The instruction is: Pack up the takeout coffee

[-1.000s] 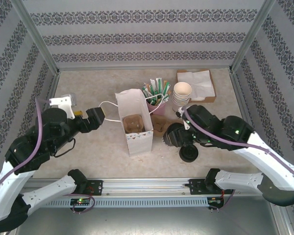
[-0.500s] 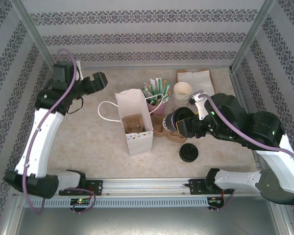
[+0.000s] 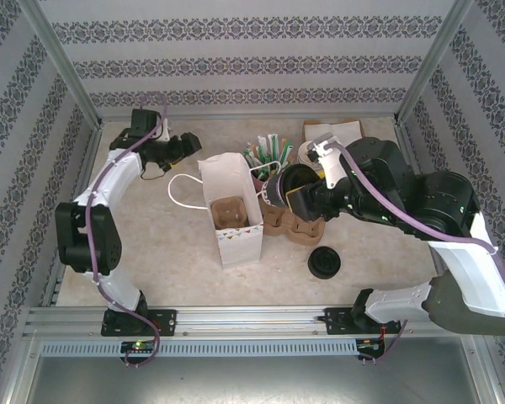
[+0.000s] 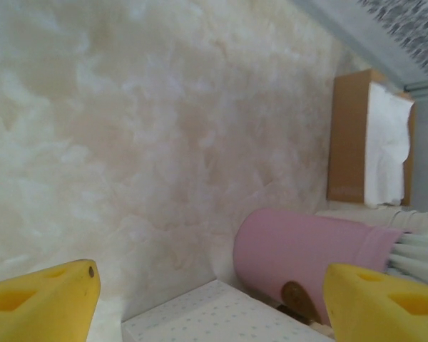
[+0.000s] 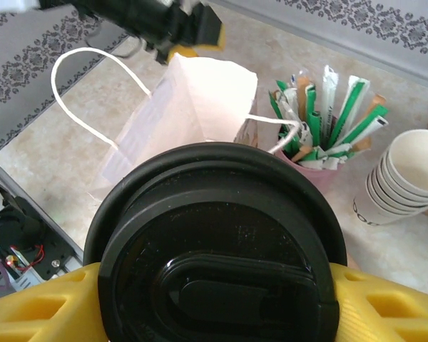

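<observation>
While the left tool (image 4: 210, 285) is hovering spread, the right tool (image 5: 214, 303) is pinching the takeout coffee (image 5: 214, 235) — unbagged, bag (image 5: 189, 107) just ahead.

Marbled table (image 3: 151, 244) — on it a paper bag (image 3: 236, 240), pink holder (image 4: 307, 249), napkin tray (image 4: 349, 135), loose lid (image 3: 325, 263).

We see a pale, marbled beige bench (image 3: 168, 252) enclosed on the left, far and right by walls (image 3: 252, 50) papered in grey-and-white damask stripes. Bare aluminium posts (image 3: 64, 67) rise at the far corners, a metal rail (image 3: 252, 318) runs along the near edge, and the light falls evenly.
</observation>
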{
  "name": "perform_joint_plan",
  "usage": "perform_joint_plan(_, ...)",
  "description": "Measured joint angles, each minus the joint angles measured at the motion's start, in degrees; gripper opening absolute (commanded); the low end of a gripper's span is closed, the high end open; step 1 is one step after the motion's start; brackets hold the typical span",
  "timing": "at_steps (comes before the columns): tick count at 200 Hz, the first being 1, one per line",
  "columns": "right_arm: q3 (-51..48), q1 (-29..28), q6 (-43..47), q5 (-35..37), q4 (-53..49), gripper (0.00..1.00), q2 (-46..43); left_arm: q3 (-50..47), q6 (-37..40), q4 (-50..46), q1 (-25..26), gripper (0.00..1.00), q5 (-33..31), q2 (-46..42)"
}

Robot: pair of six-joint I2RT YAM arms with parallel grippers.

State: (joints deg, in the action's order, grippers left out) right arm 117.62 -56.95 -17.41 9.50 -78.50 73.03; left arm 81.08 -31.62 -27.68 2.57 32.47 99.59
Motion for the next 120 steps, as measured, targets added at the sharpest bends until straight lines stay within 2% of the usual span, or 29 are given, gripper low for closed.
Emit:
perform_joint_plan(52,3.1,-3.6,1.2,-0.1,2.2,0.55,7.5,-11.0,-2.2,10.0,0.9,0.79,5.1,1.0)
perform_joint_plan(120,6.8,-5.9,1.4,0.3,2.5,0.55,16.1,-20.9,-4.1,19.0,2.3,0.79,7.7,0.3)
